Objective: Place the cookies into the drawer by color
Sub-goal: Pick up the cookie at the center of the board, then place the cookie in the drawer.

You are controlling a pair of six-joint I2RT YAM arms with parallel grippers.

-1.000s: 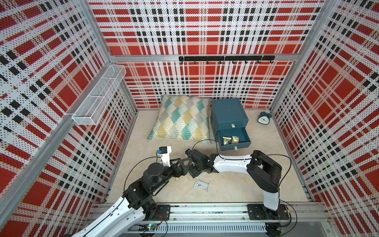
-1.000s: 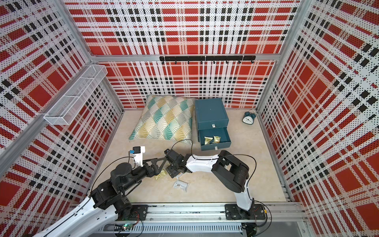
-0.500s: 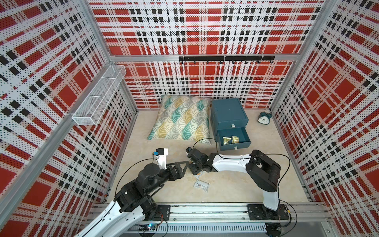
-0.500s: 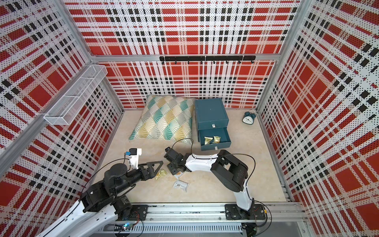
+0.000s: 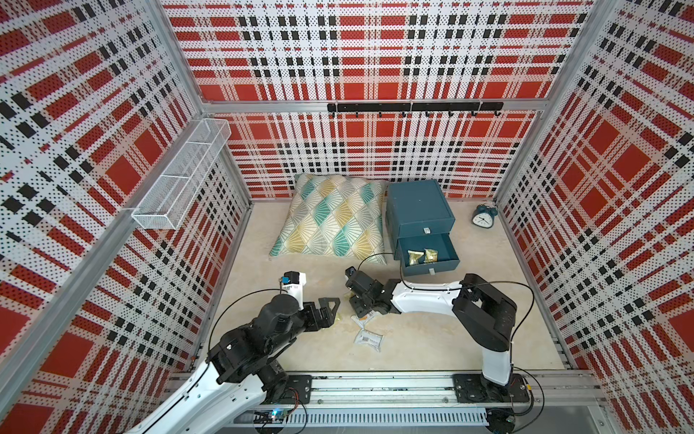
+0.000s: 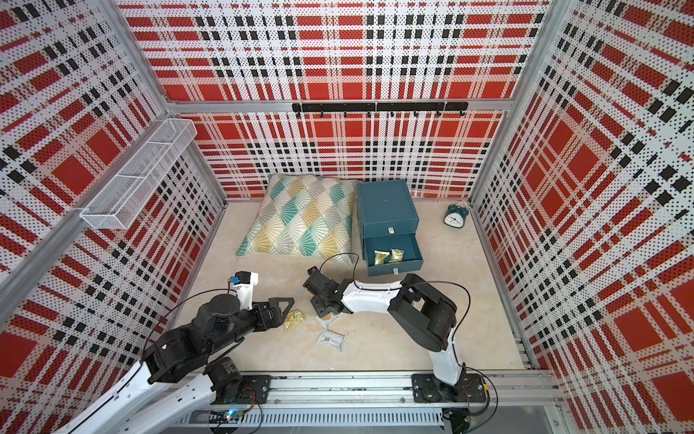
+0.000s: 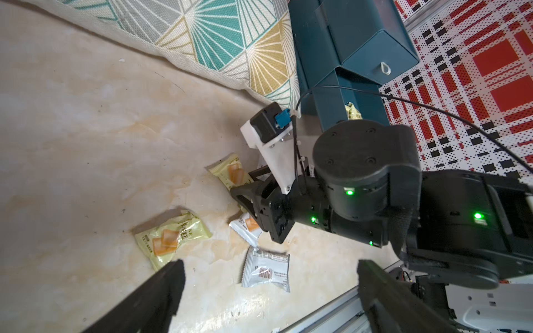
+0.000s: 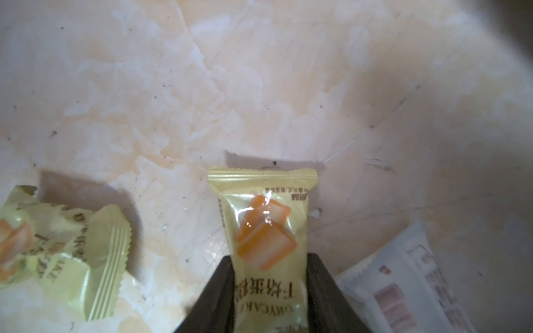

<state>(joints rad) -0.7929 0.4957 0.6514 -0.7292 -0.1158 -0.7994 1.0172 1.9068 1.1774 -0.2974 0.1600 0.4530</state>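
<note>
Since the sort goes by color, the big cushion [image 5: 334, 221] at 11 o'clock of the floor [image 5: 432, 338] isn't part of it. The drawer [image 5: 417, 210] at 1 has its bottom box pulled out w/ two yellow cookies [image 5: 422, 257] inside, so that's prob the yellow spot. R gripper [image 8: 269, 259] points down near the middle, fingers snug on both sides of a yellow cookie [image 8: 264, 207], prob to carry it there. L gripper [image 6: 281, 310] at 8 is spread wide, holding nothing, out of the way. Little clock [image 5: 482, 218] at 2. Loose at 6: a spare yellow cookie [image 6: 294, 318] & two white cookies [image 5: 368, 339].
</note>
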